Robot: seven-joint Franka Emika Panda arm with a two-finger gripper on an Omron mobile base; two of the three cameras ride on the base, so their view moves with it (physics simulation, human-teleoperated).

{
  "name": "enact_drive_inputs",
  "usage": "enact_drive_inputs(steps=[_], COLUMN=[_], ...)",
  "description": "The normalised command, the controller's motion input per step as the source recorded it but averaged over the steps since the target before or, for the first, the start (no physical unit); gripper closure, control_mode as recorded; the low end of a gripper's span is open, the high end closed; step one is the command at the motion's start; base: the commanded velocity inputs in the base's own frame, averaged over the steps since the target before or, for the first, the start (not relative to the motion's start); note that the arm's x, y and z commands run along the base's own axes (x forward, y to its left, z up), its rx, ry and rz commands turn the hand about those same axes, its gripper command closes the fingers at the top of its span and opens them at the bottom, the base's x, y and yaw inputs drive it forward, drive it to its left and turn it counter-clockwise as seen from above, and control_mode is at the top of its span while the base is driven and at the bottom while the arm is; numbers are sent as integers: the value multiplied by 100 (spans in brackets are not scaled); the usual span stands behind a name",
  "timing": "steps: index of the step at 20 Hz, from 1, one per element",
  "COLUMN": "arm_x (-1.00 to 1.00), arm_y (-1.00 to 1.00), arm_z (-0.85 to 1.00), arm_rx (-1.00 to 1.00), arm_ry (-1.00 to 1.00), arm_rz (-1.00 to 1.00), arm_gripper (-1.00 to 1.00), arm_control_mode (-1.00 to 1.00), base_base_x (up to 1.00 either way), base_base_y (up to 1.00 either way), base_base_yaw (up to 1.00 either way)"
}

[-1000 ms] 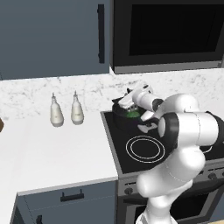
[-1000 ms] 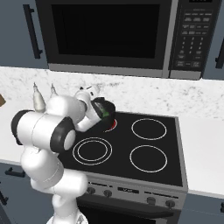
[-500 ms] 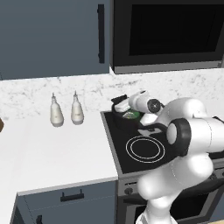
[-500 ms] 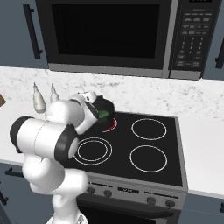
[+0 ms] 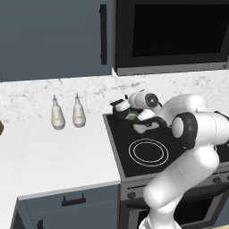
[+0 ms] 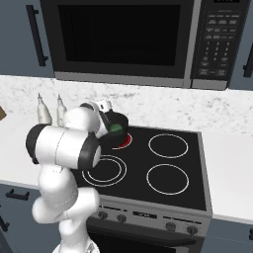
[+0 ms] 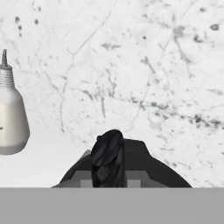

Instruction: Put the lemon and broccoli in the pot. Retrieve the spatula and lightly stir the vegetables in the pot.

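Observation:
The small black pot point(image 5: 127, 120) stands on the stove's back-left burner, also seen in the right base view as pot point(image 6: 118, 132). Bright green broccoli point(image 5: 133, 116) lies inside it, broccoli point(image 6: 116, 129). My gripper point(image 5: 119, 106) hangs just above the pot's left rim, pointing at the back wall. In the hand view its grey fingertips point(image 7: 107, 154) sit apart, closed on the spatula's black handle between them. A dark rounded edge, which seems to be the pot's rim point(image 7: 153, 168), lies below them. The lemon is out of view.
Two pale bottles point(image 5: 57, 116) point(image 5: 78, 114) stand on the white counter left of the stove; one bottle point(image 7: 11, 118) is near the hand. The burner point(image 6: 127, 141) under the pot glows red. A microwave point(image 6: 123, 39) hangs overhead, and my elbow point(image 5: 197, 127) is over the cooktop.
The hand has dropped a little and swung left across the pot toward the back wall, while the elbow has moved right and forward. The pot and the broccoli have shifted slightly left.

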Motion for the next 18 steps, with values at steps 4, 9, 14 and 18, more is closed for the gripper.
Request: enact_drive_inputs(steps=[4,9,14,18], arm_x=[47,-2,-32,-9], arm_y=[-3,-1,-4,2], arm_z=[-31,-7,8,51], arm_rx=[-4,0,0,2], arm_ry=[-11,-29,-21,0], arm_rz=[0,0,-1,-3], arm_gripper=[100,100,100,100], arm_control_mode=[-100,-100,-100,-100], base_base_x=[0,0,0,0], base_base_y=[0,0,0,0], base_base_yaw=[0,0,0,0])
